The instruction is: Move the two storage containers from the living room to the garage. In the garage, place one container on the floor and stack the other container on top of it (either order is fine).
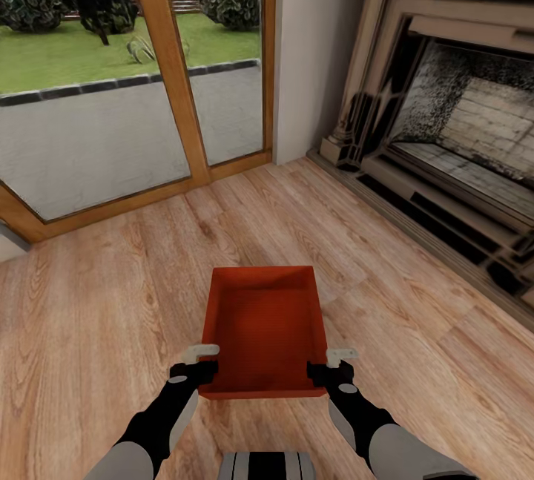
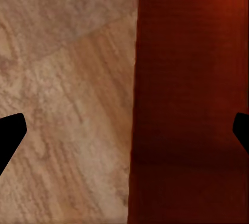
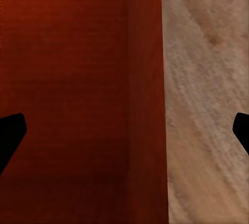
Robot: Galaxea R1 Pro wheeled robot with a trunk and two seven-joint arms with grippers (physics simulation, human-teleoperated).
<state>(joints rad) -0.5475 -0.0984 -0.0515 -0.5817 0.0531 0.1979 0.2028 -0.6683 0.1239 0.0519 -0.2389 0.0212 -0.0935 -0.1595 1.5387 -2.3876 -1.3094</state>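
One orange-red storage container lies on the light wood floor of the living room, just ahead of me, open top up and empty. My left gripper is at its near left corner. In the left wrist view the left gripper stands open, its fingers wide apart on either side of the container's side wall. My right gripper is at the near right corner. It is open too, straddling the other side wall.
A brick-lined fireplace with a dark stepped hearth runs along the right. A tall wood-framed glass door at the back left looks onto a paved yard and lawn. Wood floor spreads left and ahead of the container.
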